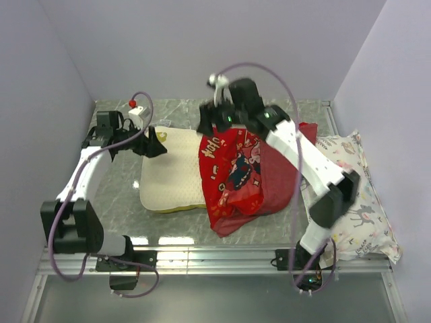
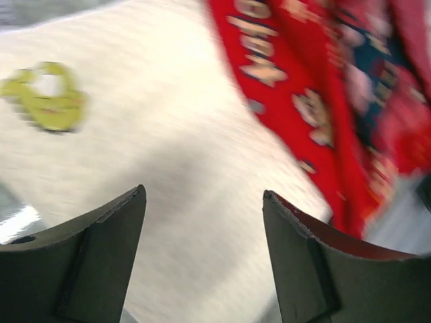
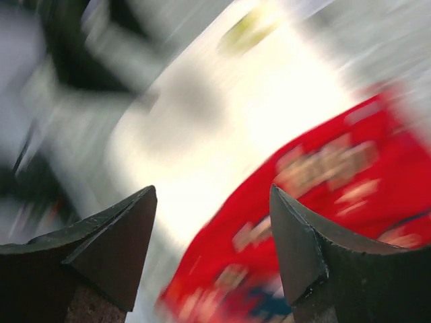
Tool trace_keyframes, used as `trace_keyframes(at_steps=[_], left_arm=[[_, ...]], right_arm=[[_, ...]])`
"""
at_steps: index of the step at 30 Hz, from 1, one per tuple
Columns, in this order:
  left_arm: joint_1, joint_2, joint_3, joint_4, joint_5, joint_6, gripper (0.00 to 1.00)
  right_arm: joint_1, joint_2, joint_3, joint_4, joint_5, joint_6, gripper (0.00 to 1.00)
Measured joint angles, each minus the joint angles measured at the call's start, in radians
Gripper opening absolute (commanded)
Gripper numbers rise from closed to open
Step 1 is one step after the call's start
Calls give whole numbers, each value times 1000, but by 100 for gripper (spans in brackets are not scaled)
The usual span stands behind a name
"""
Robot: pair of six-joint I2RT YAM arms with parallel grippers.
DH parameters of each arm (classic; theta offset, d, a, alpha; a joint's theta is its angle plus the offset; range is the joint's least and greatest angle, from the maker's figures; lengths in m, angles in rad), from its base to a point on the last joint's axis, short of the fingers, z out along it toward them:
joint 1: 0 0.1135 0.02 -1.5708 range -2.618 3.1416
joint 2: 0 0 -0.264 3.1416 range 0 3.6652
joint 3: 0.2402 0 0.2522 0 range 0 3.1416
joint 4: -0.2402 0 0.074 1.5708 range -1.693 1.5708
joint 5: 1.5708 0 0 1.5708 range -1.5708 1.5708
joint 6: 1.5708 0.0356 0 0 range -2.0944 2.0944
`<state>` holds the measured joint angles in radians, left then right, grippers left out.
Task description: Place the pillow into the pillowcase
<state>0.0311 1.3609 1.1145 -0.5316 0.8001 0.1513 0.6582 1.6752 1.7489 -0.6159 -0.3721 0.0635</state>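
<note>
Pillow [image 1: 172, 176] lying on the surface [image 1: 121, 202], its right end overlapped by the pillowcase [image 1: 236, 178]; left fingers [image 2: 101, 256] and right fingers [image 3: 108, 242] are seen spread apart above them.

The whole view is smeared with blur. The right end effector [image 3: 212, 192] fills the bottom edge, its two dark fingers [image 3: 114, 242] standing well apart with nothing between them. Behind the gap lies the white pillow [image 3: 222, 134], a pale band running from about 7 o'clock up toward 1 o'clock. A small yellow-green mark [image 3: 250, 30] sits on it near 12 o'clock. The red pillowcase [image 3: 337, 202], with pale lettering-like marks, covers the pillow from 3 to 6 o'clock. Grey counter [image 3: 363, 40] shows at 2 o'clock. A dark shape [image 3: 74, 47] at 10 o'clock is too blurred to identify.
</note>
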Motion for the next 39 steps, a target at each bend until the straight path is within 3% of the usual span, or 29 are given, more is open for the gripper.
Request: trace_keyframes(at_steps=[1,2,6,13,16,17,20,22,23,24,25,29,30,37,39], left_arm=[[2,33,9,38,-42,-27,77],[3,61,13,68,-78,-50,99],[3,143,22,138,-187,-134,99],[3,190,1,240,-327,-211,99],[3,215,-2,280,-380,-229,99],[3,230,-2,293,-391,-235,99],[5,289,-2,318,-401,-245,99],[8,337,-2,329,-381,-250,99],[10,361,-2,338,-366,-251,99],[11,379,-3,347,-351,-252,99],[13,396,-5,358,-332,-254,99],[21,422,-9,399,-276,-275,99],[23,422,-12,410,-265,-279,99],[25,418,-39,460,-248,-285,99],[25,417,-45,466,-249,-284,99]], right_arm=[[-18,87,116,22,66,25,75],[-32,131,161,39,98,34,80],[-64,414,346,84,288,89,88],[-56,642,373,65,471,100,84],[-56,651,377,70,493,89,64],[-56,653,385,74,496,83,51],[-56,666,420,90,489,66,26],[-56,675,435,104,477,57,18],[-56,680,440,105,469,54,8],[-55,684,442,107,461,49,6],[-54,688,443,107,453,45,6],[-52,698,444,96,431,29,61],[-51,698,444,92,431,27,64],[-47,713,457,74,477,-2,57],[-47,732,470,69,508,-15,48]])
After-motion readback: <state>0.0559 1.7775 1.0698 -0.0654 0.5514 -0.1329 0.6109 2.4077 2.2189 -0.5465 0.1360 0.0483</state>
